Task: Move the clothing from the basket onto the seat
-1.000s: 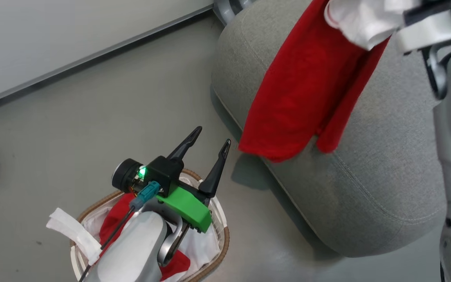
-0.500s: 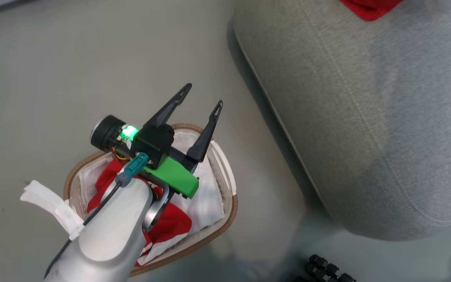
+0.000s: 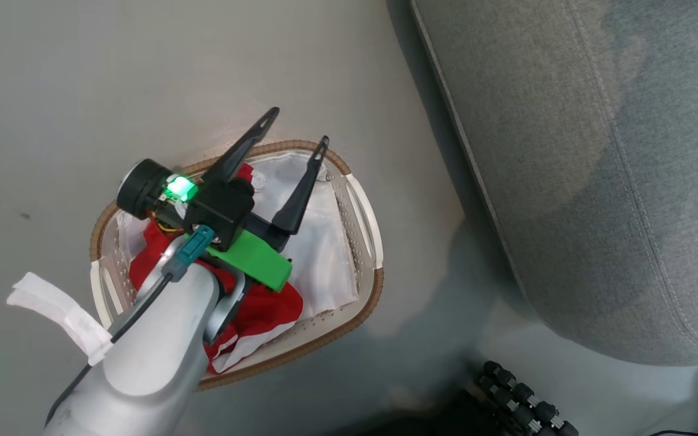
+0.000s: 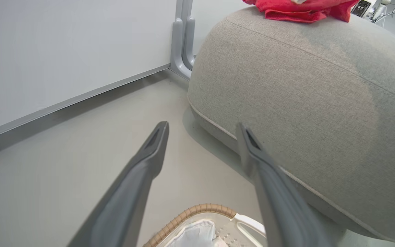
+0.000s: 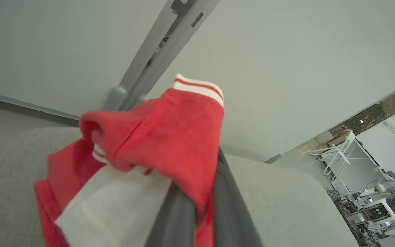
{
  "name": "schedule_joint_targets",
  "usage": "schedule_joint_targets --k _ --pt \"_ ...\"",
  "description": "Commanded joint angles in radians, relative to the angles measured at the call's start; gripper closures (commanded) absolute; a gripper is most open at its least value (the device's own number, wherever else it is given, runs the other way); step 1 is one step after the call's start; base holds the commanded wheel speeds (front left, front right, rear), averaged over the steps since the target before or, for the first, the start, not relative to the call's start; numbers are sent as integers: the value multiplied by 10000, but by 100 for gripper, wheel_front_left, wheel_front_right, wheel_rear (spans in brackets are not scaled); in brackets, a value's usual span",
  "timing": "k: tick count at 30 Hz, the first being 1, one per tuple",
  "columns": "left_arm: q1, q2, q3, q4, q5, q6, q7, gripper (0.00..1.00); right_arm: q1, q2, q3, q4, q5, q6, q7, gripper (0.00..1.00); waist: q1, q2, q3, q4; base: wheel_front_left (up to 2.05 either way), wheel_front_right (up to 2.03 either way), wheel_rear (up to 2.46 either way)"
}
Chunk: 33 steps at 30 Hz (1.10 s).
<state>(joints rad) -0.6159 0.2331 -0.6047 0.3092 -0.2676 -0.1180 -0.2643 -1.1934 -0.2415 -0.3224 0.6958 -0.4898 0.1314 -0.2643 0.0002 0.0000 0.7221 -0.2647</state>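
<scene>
Grey seat [image 3: 597,181] stands on the floor [image 3: 143,72], with the basket [image 3: 364,206] and its white liner [image 3: 319,242] near its edge. One red garment [image 3: 258,312] lies in the basket beneath my left claw [image 3: 298,126], which is spread wide and empty. My right claw [image 5: 202,206] is clamped on the other red garment [image 5: 170,137] atop the seat.
</scene>
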Motion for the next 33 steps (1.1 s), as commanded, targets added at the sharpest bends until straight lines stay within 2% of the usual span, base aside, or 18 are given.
schedule_joint_targets --k 1,8,9,10,11,12,24,33 --pt "56 104 77 -16 13 55 -2 0 303 59 -56 181 -201 -14 -1 100 -2 0 116 -12 0 0 0" --pt "296 292 40 75 -19 174 7 0 1293 568 -513 722 -568 -14 -3 99 -2 0 -43 -228 0 0 0" --pt "326 280 16 95 -28 182 6 0 1371 590 -572 674 -541 -14 -3 90 -2 0 -97 -251 0 0 0" --pt "347 247 -8 115 -46 182 6 0 1485 619 -595 590 -513 -14 -3 62 -2 0 -166 -265 0 0 0" --pt "369 195 -37 139 -75 175 5 0 1669 690 -587 539 -430 -14 -3 9 -2 0 -258 -274 0 0 0" --pt "382 155 -42 163 -97 175 5 0 1829 744 -580 533 -353 -14 -2 0 -2 0 -334 -277 0 0 0" --pt "808 -190 487 284 -369 197 -1 0 3654 807 133 303 485 -14 -4 0 -2 0 -1676 -220 0 0 0" --pt "1287 -805 1448 440 -419 94 -2 0 3860 472 856 25 1577 -14 -4 0 -2 0 -3247 542 0 0 0"
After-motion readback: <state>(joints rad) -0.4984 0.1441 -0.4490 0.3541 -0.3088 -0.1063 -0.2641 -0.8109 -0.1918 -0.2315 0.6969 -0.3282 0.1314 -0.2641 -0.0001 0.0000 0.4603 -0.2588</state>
